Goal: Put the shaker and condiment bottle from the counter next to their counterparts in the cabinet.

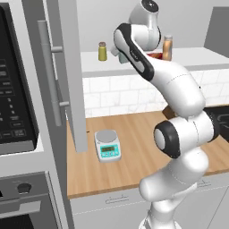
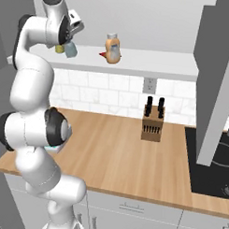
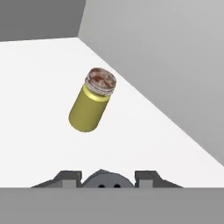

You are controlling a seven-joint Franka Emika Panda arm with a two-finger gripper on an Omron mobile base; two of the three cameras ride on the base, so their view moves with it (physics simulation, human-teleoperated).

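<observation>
End effector [image 3: 107, 178] up at the cabinet shelf [image 3: 39, 70], fingers pinching the shaker [image 2: 70, 50], its dark cap [image 3: 104, 179] showing between the tips in the hand view; pale jar body seen just under the wrist in the right base view. Just ahead of the end effector stands the olive-yellow jar [image 3: 92, 105], near but apart. To its right along the shelf, condiment bottle [image 2: 112, 48] already up, with the red pointed bottle [image 2: 104, 54] beside or just behind it, can't tell which. Well below the end effector, the tabletop [image 2: 115, 154] holds a scale [image 1: 108, 145] and knife block [image 2: 152, 120]. Risks, my guess: pushing further forward knocks the olive jar over; letting go while the shaker's tilted or off the board tips it; open cabinet door [image 1: 67, 67] close to the elbow
</observation>
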